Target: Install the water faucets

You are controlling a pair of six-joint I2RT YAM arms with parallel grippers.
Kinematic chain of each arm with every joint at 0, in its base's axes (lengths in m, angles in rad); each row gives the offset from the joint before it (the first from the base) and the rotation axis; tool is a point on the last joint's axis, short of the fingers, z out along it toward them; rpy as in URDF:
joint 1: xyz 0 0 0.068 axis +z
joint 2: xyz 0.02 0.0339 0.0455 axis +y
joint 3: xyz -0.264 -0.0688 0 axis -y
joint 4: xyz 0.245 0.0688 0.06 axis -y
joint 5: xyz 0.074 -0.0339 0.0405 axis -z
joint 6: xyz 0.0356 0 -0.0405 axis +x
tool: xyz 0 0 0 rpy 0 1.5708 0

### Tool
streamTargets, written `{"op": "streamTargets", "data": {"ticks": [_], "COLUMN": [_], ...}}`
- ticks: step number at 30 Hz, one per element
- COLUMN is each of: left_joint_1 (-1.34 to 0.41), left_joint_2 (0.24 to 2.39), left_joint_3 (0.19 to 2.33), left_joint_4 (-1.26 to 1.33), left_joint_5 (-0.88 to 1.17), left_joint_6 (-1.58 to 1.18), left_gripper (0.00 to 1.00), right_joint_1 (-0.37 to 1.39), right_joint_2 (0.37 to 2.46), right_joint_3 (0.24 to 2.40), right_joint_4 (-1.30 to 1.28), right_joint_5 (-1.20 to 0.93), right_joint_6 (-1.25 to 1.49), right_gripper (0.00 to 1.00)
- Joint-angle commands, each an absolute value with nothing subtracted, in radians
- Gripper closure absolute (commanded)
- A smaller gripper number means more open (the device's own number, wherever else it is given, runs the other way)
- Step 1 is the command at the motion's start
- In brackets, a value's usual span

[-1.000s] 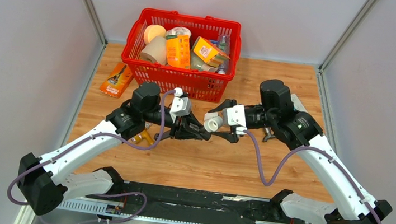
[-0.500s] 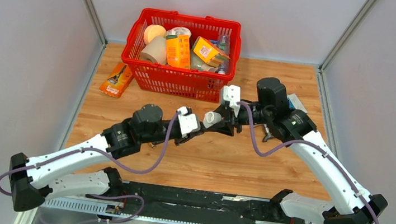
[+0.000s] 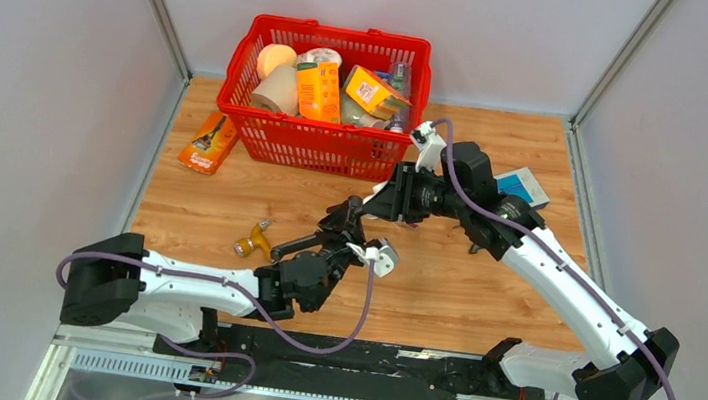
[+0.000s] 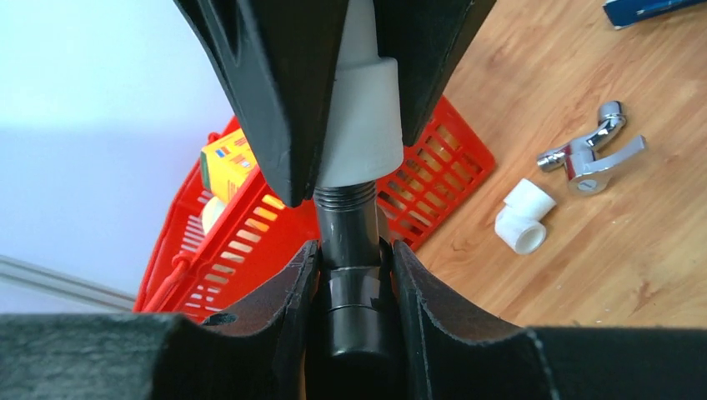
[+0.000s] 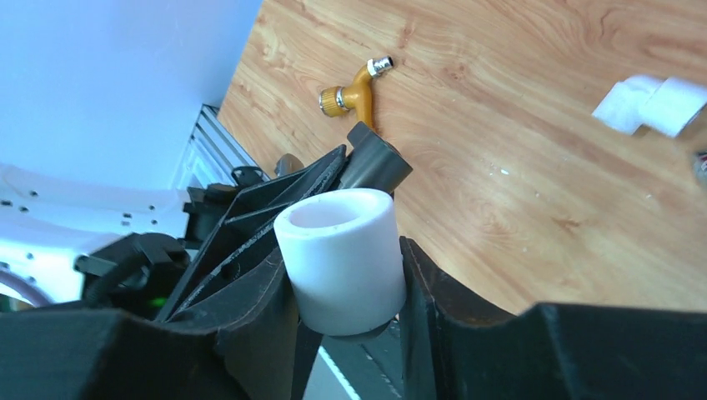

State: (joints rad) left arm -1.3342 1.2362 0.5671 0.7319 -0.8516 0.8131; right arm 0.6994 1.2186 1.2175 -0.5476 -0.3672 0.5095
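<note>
Left gripper (image 4: 350,279) clamps the dark grey faucet (image 4: 348,221) aloft; right gripper (image 5: 346,267), at its twelve o'clock, clamps the white fitting (image 5: 338,250) over the thread. Joining step, I judge; next needs straight, aligned twisting.

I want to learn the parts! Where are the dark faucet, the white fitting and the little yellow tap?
dark faucet (image 4: 346,200), left wrist view, its threaded end.
white fitting (image 5: 342,258), right wrist view, its round side wall.
yellow tap (image 5: 358,93), right wrist view, its bent body.
</note>
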Motion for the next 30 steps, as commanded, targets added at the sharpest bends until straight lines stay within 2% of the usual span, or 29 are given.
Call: {"op": "streamTargets", "data": {"ticks": [1,2,7,8,11,12,15,17,21,26,30], "left_joint_1": [-1.371,-1.362,-1.243,-1.232,-1.136,-1.111,-1.01,-0.954,-0.855,-0.825,-0.825], "left_joint_2": [1.192,1.151,0.979,0.96,0.869,0.85,0.789,0.772,0.798,0.893,0.952], "left_joint_3": [0.581,0.572,0.569,0.558,0.552,0.552,0.561,0.581,0.641,0.748,0.814], "left_joint_4": [1.036,0.949,0.557,0.493,0.368,0.321,0.218,0.171,0.123,0.065,0.041], "left_joint_5": [-0.853,-0.818,-0.596,-0.513,-0.324,-0.234,-0.043,0.154,0.467,0.67,0.782], "left_joint_6": [0.901,0.82,0.482,0.457,0.33,0.31,0.24,0.207,0.149,0.135,0.13], "left_gripper": [1.0,1.0,1.0,1.0,1.0,1.0,1.0,1.0,1.0,1.0,1.0], "right_joint_1": [0.706,0.706,0.698,0.698,0.684,0.683,0.683,0.681,0.683,0.683,0.684], "right_joint_2": [1.22,1.212,1.171,1.158,1.114,1.098,1.04,0.988,0.887,0.815,0.861], "right_joint_3": [1.224,1.236,1.255,1.255,1.256,1.255,1.235,1.198,1.109,1.042,1.092], "right_joint_4": [-0.497,-0.486,-0.414,-0.41,-0.407,-0.407,-0.408,-0.403,-0.377,-0.432,-0.575], "right_joint_5": [-0.241,-0.247,-0.346,-0.363,-0.399,-0.402,-0.44,-0.494,-0.599,-0.698,-0.791], "right_joint_6": [0.678,0.652,0.401,0.341,0.157,0.099,-0.093,-0.223,-0.446,-0.765,-0.899], "right_gripper": [0.78,0.69,0.42,0.32,0.12,0.0,0.0,0.0,0.0,0.0,0.07]}}
